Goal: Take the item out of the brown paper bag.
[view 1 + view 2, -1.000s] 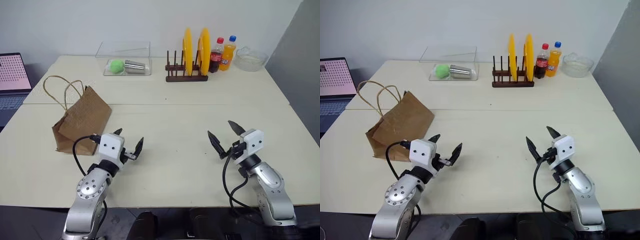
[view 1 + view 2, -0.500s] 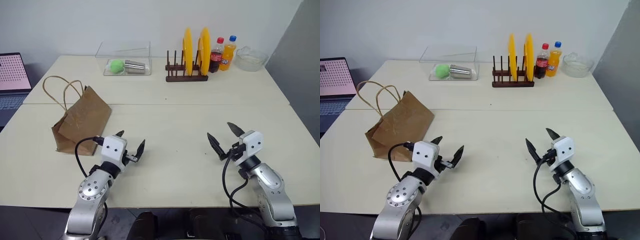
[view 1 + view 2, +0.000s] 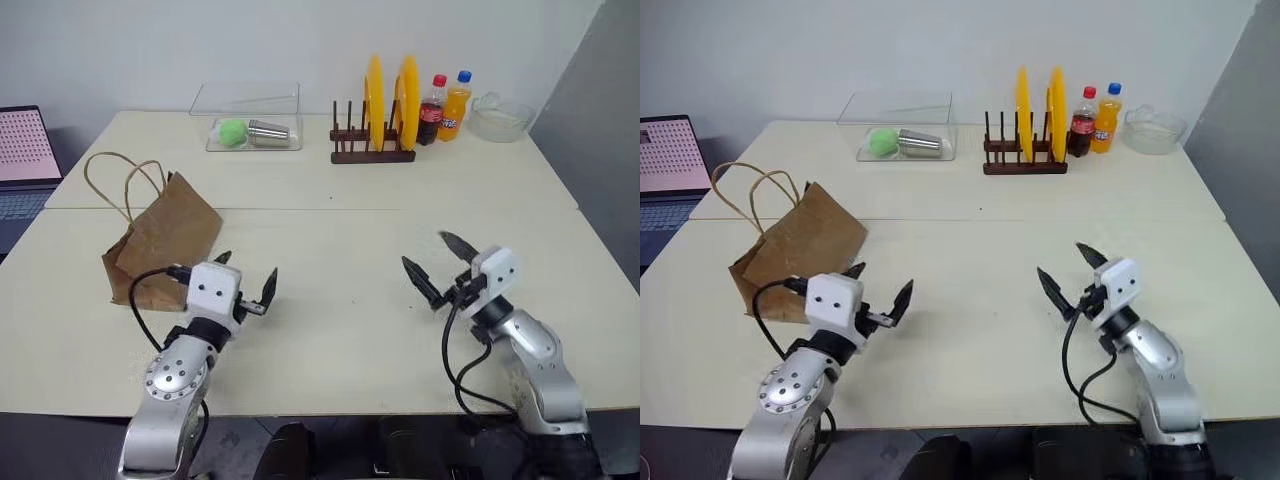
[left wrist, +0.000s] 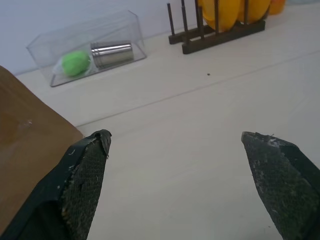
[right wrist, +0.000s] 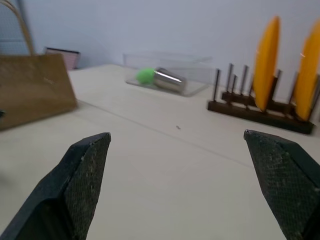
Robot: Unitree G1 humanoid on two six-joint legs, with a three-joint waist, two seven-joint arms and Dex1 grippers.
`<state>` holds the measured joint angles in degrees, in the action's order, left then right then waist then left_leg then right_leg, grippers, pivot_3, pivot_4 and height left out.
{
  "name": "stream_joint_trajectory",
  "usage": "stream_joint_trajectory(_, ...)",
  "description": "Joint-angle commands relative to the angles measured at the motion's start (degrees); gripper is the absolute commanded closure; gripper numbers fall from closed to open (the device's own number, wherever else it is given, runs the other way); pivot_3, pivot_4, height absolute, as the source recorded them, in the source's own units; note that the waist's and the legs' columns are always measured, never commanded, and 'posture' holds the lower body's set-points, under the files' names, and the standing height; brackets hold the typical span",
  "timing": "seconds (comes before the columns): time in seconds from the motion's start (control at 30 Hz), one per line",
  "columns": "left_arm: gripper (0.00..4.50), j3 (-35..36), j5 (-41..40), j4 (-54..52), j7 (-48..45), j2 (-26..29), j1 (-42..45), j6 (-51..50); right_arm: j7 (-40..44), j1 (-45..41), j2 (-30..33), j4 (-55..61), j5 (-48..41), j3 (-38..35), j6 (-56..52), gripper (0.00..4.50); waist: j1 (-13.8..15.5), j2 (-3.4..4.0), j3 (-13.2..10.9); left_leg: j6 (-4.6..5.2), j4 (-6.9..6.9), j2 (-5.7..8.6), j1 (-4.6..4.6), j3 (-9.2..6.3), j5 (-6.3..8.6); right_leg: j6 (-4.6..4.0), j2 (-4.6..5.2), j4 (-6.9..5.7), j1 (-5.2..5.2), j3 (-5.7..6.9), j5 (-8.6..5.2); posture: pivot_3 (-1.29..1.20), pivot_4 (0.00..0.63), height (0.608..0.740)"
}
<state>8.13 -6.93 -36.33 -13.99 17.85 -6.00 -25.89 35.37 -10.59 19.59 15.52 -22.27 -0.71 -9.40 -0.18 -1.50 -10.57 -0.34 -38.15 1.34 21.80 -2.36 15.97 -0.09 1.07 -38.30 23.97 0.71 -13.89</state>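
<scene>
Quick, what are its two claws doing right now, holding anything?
Left gripper: open, holding nothing, beside the brown paper bag.
Right gripper: open, holding nothing, over the table.

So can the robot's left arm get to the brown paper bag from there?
Probably yes. The left pincer is open and sits right beside the creased brown paper bag, with only bare cream tabletop around them and nothing in the way.

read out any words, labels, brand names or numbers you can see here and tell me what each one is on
None can be read.
Dark cola bottle with the red cap: red label, print too small to read.
Orange soda bottle with the blue cap: label too small to read.
Laptop screen: a pink dotted pattern, no legible characters.
Brown paper bag: plain, no print visible.
</scene>
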Motion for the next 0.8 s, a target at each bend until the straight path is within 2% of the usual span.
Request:
stream_joint_trajectory(0.03,0.07,7.4,-4.9,-7.6,-0.1,1.7,0.5,-5.7,6.6,-5.9,2.8,4.4,-8.6,0.9,-7.3,0.0,0.0,0.01,0.0,0.0,0.01,-0.01,0.0,0.0,0.0,0.0,0.0,0.03,0.0,0.01,0.0,0.0,0.15,0.74)
stream_joint_trajectory(0.2,0.07,19.8,-14.1,-10.0,-0.9,5.7,4.0,-14.9,13.1,-13.7,6.1,3.9,-14.3,2.5,-14.4,0.0,0.0,0.0,0.0,0.0,0.05,-0.01,-0.02,-0.2,0.0,-0.01,-0.01,0.25,-0.19,0.18,0.01,0.0,0.15,0.74)
stream_joint_trajectory(0.33,0.07,28.6,-21.1,-5.6,-3.8,14.2,9.9,-22.1,15.4,-17.3,6.5,2.8,-16.5,2.7,-17.2,0.0,0.1,-0.01,0.0,0.0,0.04,0.01,-0.03,-0.33,0.0,0.0,-0.01,0.31,-0.27,0.29,0.01,0.0,0.15,0.74)
stream_joint_trajectory(0.47,0.07,33.6,-25.0,2.4,-7.0,23.6,13.9,-28.5,17.5,-18.8,7.0,2.0,-16.9,2.8,-18.3,0.0,0.0,0.01,0.0,0.0,0.06,0.03,-0.04,-0.35,0.0,-0.01,-0.01,0.33,-0.28,0.3,0.01,0.0,0.15,0.74)
stream_joint_trajectory(0.63,0.07,32.8,-27.3,13.1,-10.9,33.5,17.6,-35.8,19.5,-19.6,8.2,2.5,-17.0,2.5,-19.4,0.0,-0.1,0.03,0.0,-0.01,0.07,0.03,-0.04,-0.35,0.0,-0.01,0.0,0.32,-0.24,0.29,0.01,0.0,0.15,0.74)
stream_joint_trajectory(0.8,0.07,24.5,-25.9,22.3,-13.6,39.9,22.8,-37.4,21.7,-20.9,11.0,5.6,-19.2,2.4,-22.2,0.0,0.1,0.11,-0.1,-0.01,0.08,0.03,-0.03,-0.34,0.0,-0.01,0.03,0.34,-0.22,0.27,0.01,0.0,0.15,0.74)
